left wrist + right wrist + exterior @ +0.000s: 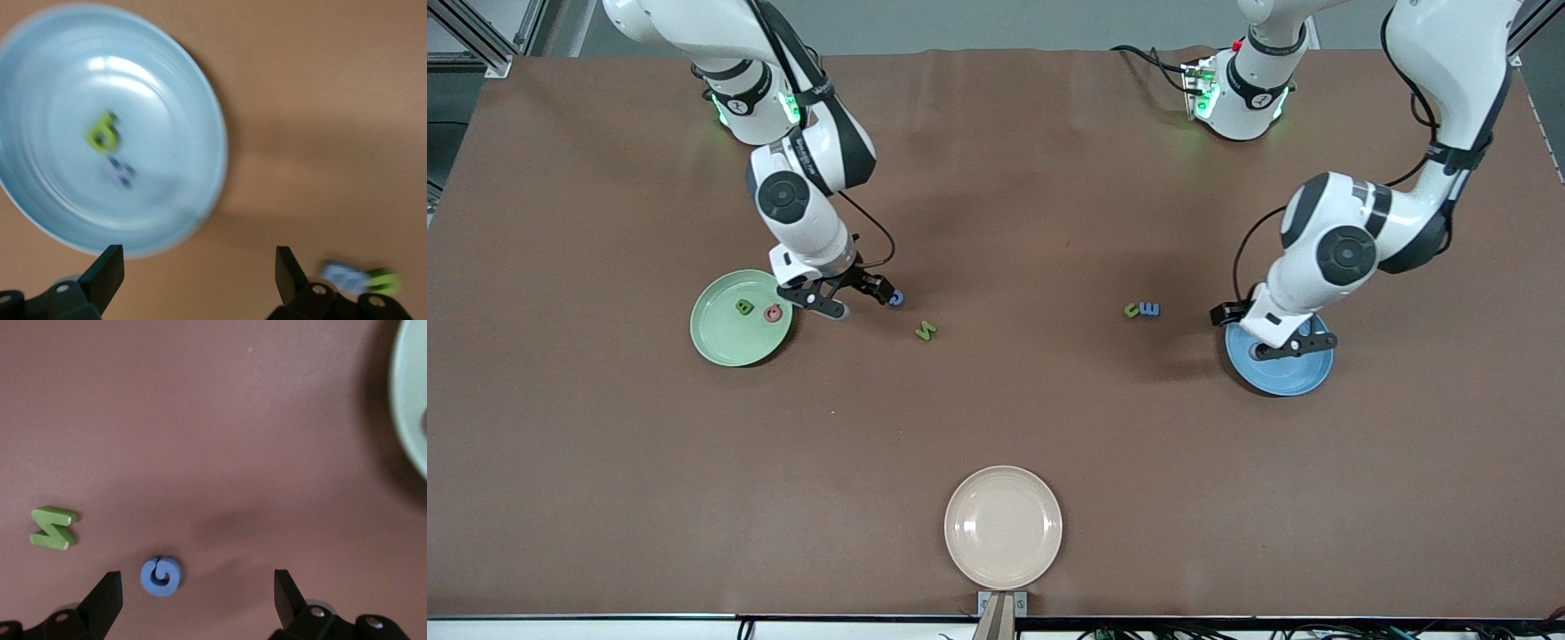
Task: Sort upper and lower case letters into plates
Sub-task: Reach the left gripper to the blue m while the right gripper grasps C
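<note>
While both grippers hang low with fingers spread and nothing between them, several letters sit where they are hard to read. The right gripper (858, 298) is just beside the green plate (725, 342), over a round blue letter (896, 299) on the table; in the front view its fingers partly cover that letter, and only the right wrist view (160, 575) shows its curled shape. A green zigzag letter (926, 331) lies close by, nearer the front camera. On the green plate rest a green letter (744, 308) and a pink-red one (773, 312); the plate's rim (412, 400) is cut off in the right wrist view.

The left gripper (1294, 342) hovers over the blue plate (1285, 373), hiding part of it from the front. The left wrist view shows a green letter (102, 131) and a faint bluish one (119, 172) inside, both blurred. On the table between the plates, toward the left arm's end, a green letter (1132, 310) touches a blue one (1150, 309). The beige plate (1003, 527) is well apart.
</note>
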`<state>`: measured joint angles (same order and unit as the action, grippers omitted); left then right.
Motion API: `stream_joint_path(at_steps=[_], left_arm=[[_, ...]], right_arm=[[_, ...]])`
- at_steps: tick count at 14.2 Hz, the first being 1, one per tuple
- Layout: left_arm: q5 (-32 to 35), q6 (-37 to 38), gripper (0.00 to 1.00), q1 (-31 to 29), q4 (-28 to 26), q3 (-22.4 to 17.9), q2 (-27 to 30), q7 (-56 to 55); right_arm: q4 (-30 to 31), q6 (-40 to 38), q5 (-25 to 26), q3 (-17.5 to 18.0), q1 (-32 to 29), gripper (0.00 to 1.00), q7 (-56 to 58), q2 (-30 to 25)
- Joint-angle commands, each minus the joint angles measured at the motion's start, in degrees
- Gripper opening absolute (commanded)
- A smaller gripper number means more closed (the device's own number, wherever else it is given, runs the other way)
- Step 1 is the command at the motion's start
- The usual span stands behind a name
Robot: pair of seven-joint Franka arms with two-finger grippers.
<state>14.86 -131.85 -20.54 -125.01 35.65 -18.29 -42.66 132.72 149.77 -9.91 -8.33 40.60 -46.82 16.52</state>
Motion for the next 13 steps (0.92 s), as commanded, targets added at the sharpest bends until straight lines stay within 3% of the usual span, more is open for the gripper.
stream_joint_path(at_steps=[1, 5, 9, 11, 13], left_arm=[[-0.4, 0.5, 1.0, -0.4, 0.0, 4.3, 0.5, -25.7], [-0.4, -0.5, 1.0, 0.1, -0.7, 7.2, -0.2, -50.1], [0.3, -6.1, 1.0, 2.1, -2.3, 7.2, -1.8, -69.8], [1.7, -9.6, 1.0, 3.0, -3.1, 7.2, -3.2, -75.4], [3.8, -12.8, 1.0, 3.0, -3.7, 7.0, -4.7, -78.6]], right_arm=[[0.4, 5.0, -0.7, -0.5, 2.6, 1.0, -3.2, 3.6], [0.3, 6.3, -0.7, -0.6, 4.1, 0.95, -3.5, 5.6], [-0.7, 7.6, -0.8, -0.5, 4.8, 0.85, -4.0, 7.0], [-2.1, 7.6, -0.8, -0.6, 6.0, 0.8, -5.1, 8.4], [-2.5, 7.6, -0.8, -0.6, 6.2, 0.68, -5.1, 8.9]])
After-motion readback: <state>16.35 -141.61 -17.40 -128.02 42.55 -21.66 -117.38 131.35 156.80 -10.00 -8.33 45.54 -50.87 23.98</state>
